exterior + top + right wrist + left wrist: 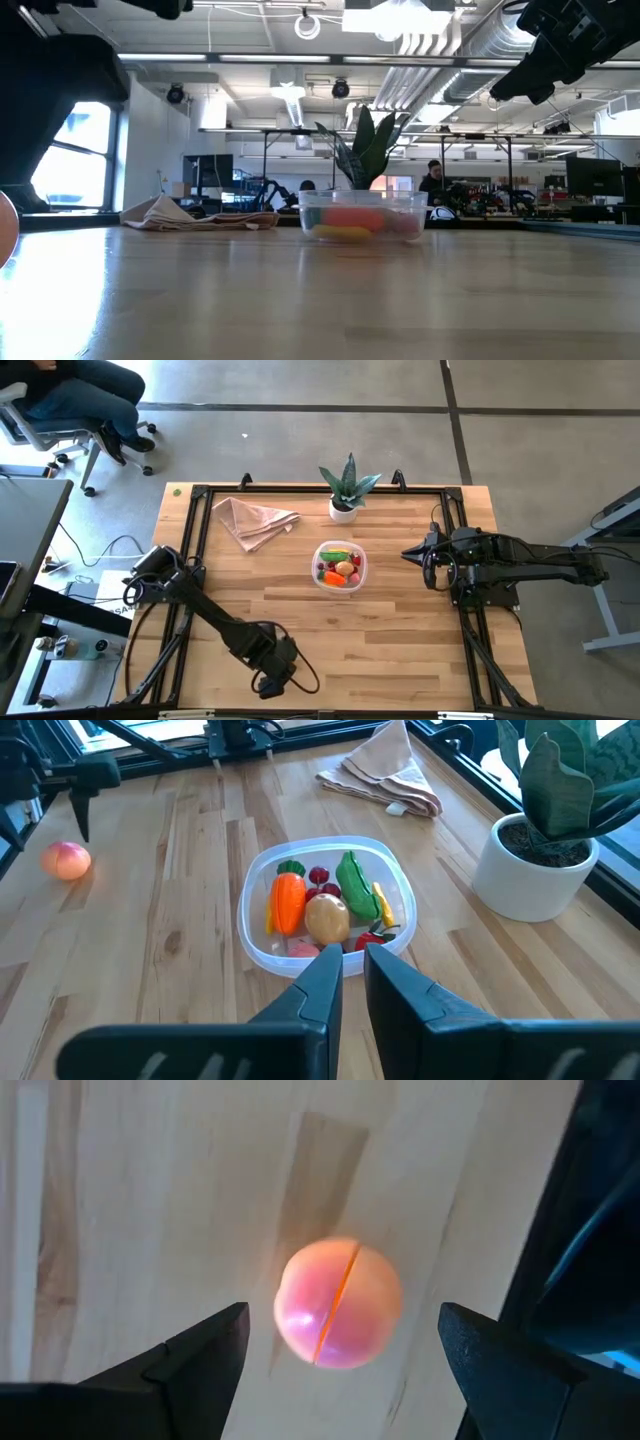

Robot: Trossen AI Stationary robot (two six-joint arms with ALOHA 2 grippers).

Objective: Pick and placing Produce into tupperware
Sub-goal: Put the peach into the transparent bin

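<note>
The tupperware (pixel 340 567) is a clear shallow container at the table's middle, also seen in the right wrist view (pixel 322 898). It holds an orange carrot (pixel 287 903), a green pod (pixel 356 888), a tan round piece and small red pieces. A pink-orange peach (pixel 338 1302) rests on the bare wood near the table's near edge. My left gripper (pixel 345 1312) hangs open above the peach, one finger on either side, touching nothing. My right gripper (pixel 353 958) is shut and hovers just right of the tupperware, pointing toward it.
A spiky green plant in a white pot (pixel 345 495) stands just beyond the tupperware. A crumpled beige cloth (pixel 254 520) lies at the far left. Black frame rails (pixel 192 550) run along the table's sides. Bare wood lies between the peach and the tupperware.
</note>
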